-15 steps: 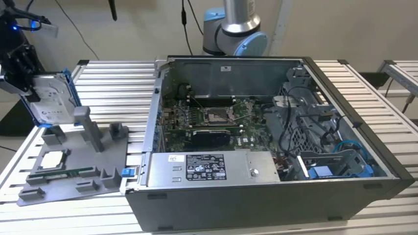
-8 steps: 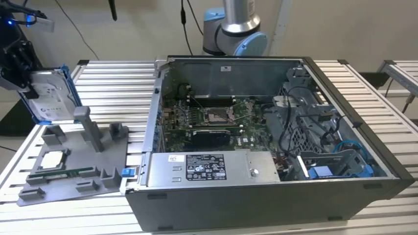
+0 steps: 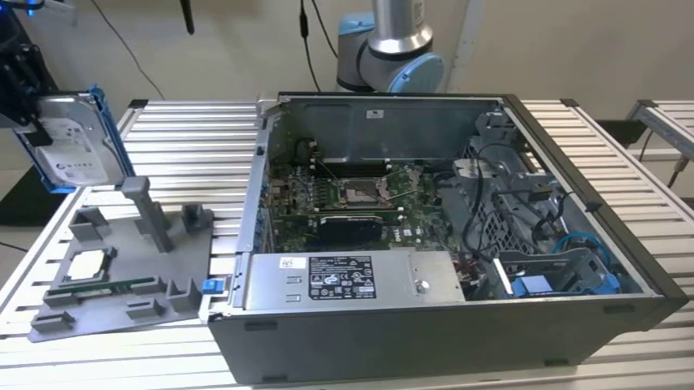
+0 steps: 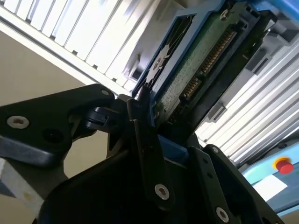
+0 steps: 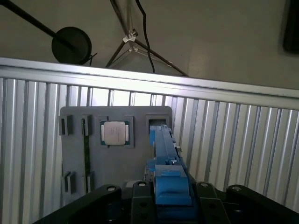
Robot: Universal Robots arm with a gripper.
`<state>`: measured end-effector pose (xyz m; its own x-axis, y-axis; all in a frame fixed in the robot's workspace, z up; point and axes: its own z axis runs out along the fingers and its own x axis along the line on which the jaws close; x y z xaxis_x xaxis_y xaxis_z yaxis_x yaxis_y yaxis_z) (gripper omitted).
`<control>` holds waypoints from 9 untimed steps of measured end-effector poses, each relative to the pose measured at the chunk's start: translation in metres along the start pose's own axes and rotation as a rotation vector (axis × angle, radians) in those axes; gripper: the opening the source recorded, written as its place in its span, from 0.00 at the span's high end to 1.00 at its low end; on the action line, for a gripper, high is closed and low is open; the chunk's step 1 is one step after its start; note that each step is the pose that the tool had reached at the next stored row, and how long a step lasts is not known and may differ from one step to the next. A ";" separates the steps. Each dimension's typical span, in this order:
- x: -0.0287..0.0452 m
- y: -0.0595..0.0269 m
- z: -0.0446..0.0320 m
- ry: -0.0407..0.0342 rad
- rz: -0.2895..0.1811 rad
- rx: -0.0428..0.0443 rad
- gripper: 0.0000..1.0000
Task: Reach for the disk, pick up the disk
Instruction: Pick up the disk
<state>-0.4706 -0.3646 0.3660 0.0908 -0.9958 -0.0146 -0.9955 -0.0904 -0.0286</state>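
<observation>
We see hand [image 3: 32, 128] closed tight on disk [image 3: 74, 150], high at the exterior view's left edge. Disk stands upright, white label toward camera, blue frame round it, held up off slatted worktop [image 3: 184, 138], over grey tray [image 3: 119, 280]. In second wrist view, black fingers [image 4: 145, 135] pinch disk's blue edge, circuit-board side showing. Open computer case [image 3: 434, 276] at centre frame, well apart.
</observation>
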 end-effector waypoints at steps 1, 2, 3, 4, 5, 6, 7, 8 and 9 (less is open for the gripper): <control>0.0000 0.0000 -0.0017 -0.0005 0.000 0.0025 1.00; -0.0001 0.0000 -0.0033 -0.0011 0.000 0.0051 1.00; -0.0001 0.0001 -0.0046 -0.0021 0.000 0.0079 1.00; -0.0002 0.0000 -0.0069 -0.0025 0.000 0.0096 1.00; -0.0002 -0.0001 -0.0102 -0.0026 0.000 0.0101 1.00; -0.0003 -0.0002 -0.0142 -0.0027 0.000 0.0103 1.00; -0.0003 -0.0003 -0.0187 -0.0027 0.000 0.0105 1.00; -0.0004 -0.0004 -0.0231 -0.0026 0.000 0.0104 1.00; -0.0004 -0.0005 -0.0269 -0.0027 0.000 0.0107 1.00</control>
<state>-0.4708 -0.3646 0.3929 0.0907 -0.9957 -0.0173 -0.9952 -0.0900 -0.0392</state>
